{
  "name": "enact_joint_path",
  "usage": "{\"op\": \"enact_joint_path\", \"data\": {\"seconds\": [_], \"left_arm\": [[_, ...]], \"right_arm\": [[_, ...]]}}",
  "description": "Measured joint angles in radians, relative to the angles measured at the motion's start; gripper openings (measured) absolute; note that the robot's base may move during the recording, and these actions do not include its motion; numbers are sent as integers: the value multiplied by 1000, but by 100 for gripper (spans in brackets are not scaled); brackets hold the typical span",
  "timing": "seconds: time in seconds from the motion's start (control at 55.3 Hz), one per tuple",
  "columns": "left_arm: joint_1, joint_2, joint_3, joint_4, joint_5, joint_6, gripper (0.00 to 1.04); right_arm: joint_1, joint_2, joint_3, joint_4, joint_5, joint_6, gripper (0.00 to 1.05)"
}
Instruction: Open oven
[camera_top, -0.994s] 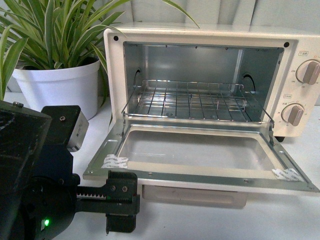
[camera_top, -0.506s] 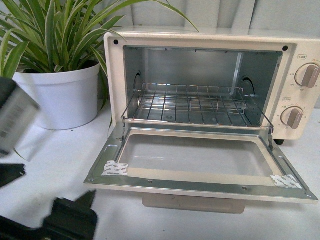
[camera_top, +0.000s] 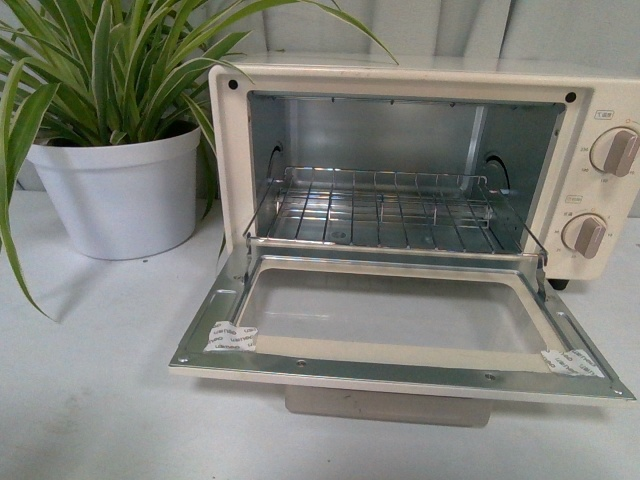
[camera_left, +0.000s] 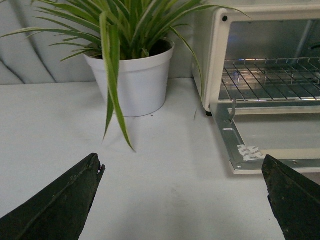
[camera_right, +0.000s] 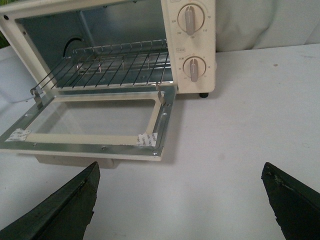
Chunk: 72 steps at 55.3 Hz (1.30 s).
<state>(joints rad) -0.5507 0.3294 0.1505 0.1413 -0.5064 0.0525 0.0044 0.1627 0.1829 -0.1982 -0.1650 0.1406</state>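
A: Where is your oven (camera_top: 400, 90)?
B: On the tabletop (camera_top: 100, 380) beside the plant (camera_top: 120, 110), its door (camera_top: 400, 335) lying flat, so it looks opened.
A: Your hands?
B: Left hand (camera_left: 182, 200) and right hand (camera_right: 180, 200) both spread wide, holding nothing, clear of the door.

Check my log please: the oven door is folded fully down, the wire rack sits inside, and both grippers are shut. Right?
Not quite. The oven door is down with the wire rack inside, but both wrist views show the left gripper and right gripper open.
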Motion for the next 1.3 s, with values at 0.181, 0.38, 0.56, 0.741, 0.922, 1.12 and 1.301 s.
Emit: {"op": "enact_joint_path", "data": {"seconds": [0.181,0.38,0.56,0.741,0.922,1.12,1.301], "left_arm": [[-1,-91,-22,-50,-22,-29,98],[15,-109,-32,-48,-5,-35,89],[180,-198,-66,-96,153,-47,54],[340,-258,-95,-126,307,-51,9],[509,-311,-126,-140,491,-54,4],[545,-326,-138,-143,503,-54,4],[545,-326,-138,-143,503,-55,4]], "right_arm": [[-20,-35,-42,46,5,22,95],[-14,-54,-60,86,50,3,91],[-8,-103,-112,186,164,-113,56],[-8,-125,-140,191,164,-133,10],[-8,-157,-175,194,163,-137,1],[-8,-159,-175,195,164,-137,1],[-8,-159,-175,195,164,-137,1]]}}
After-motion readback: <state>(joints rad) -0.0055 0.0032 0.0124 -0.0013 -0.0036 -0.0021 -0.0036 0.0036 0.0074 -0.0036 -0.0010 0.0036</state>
